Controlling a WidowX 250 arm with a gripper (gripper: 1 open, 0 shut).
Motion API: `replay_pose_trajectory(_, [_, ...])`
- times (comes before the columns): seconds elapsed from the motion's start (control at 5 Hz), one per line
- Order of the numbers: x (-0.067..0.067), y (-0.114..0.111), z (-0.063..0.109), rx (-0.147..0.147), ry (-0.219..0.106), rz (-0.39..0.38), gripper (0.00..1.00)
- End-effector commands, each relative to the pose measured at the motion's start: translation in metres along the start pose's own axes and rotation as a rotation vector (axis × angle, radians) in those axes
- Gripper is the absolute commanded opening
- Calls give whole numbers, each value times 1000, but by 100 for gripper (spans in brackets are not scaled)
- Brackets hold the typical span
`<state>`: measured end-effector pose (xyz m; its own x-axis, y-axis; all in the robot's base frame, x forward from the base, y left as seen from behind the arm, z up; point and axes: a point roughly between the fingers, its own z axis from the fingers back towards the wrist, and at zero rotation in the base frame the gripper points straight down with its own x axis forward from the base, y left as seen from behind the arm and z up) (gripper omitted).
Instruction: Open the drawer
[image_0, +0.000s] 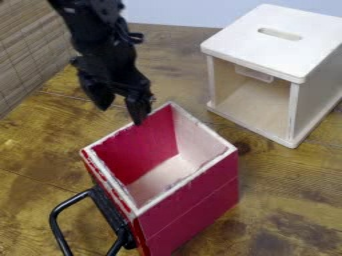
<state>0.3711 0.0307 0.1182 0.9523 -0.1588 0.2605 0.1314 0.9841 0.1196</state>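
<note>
The drawer (167, 185) is a red square box with pale inner walls and a whitish rim, standing at the front centre of the wooden table. Its top is open and nothing shows inside it. Its black loop handle (83, 222) sticks out from the front-left face. My black gripper (119, 104) hangs just above and behind the box's back-left rim. Its jaws are open and hold nothing. One fingertip (138, 112) is close to the rim, and I cannot tell if it touches.
A larger pale wooden box (275, 70) with a slot on top and an open front stands at the back right. A slatted wooden panel (30, 45) lines the left edge. The wooden table (287, 210) shows bare to the right of the drawer.
</note>
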Motion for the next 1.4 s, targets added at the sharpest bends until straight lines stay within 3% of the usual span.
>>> replay_pose_trajectory(0.0, [27,-33,-2,10,-27,0,100])
replay_pose_trajectory(0.2, [37,-32,20,25,-18,-5,100])
replay_pose_trajectory(0.4, [42,-43,42,58,-19,-35,100])
replay_pose_trajectory(0.6, [34,-60,55,72,-28,-64,100])
replay_pose_trajectory(0.8, [20,-73,55,82,-37,-66,100])
replay_pose_trajectory(1.2, [8,-74,55,101,-50,-60,100])
